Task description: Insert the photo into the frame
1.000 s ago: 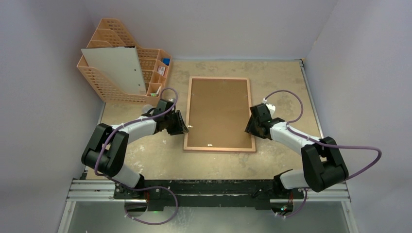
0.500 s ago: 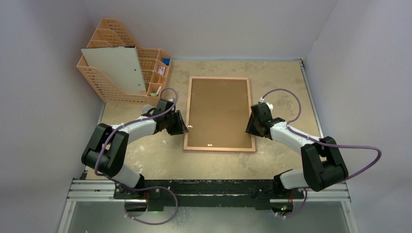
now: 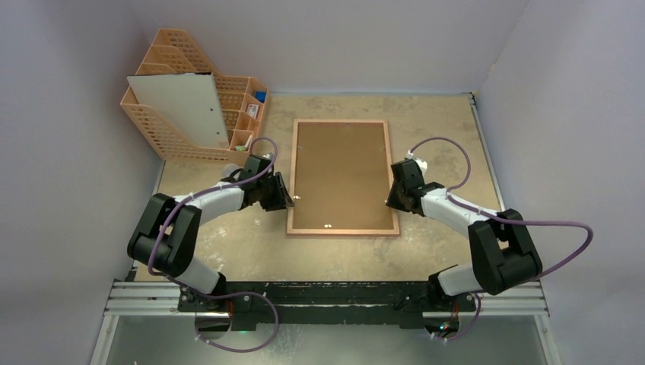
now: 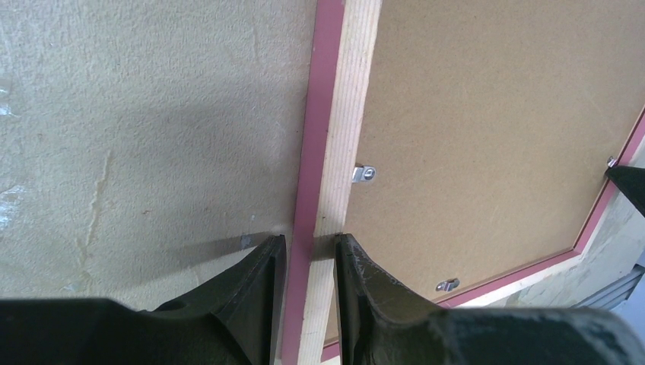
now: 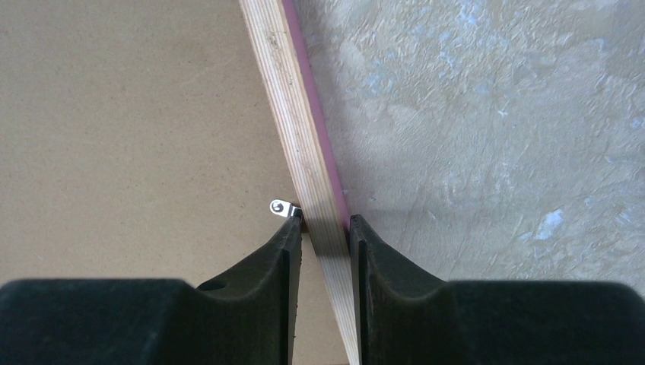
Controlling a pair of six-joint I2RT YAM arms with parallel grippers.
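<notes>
The frame is laid back-up at the middle of the table with a brown backing board set in it, its left rail clamped by the left hand and its right rail by the right hand.

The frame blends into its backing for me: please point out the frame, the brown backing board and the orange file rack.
frame [image 4: 356,91], left wrist view, on its pale wooden rail.
backing board [image 3: 342,175], top external view, centre of the panel.
file rack [image 3: 176,47], top external view, tall rear mesh wall.
</notes>
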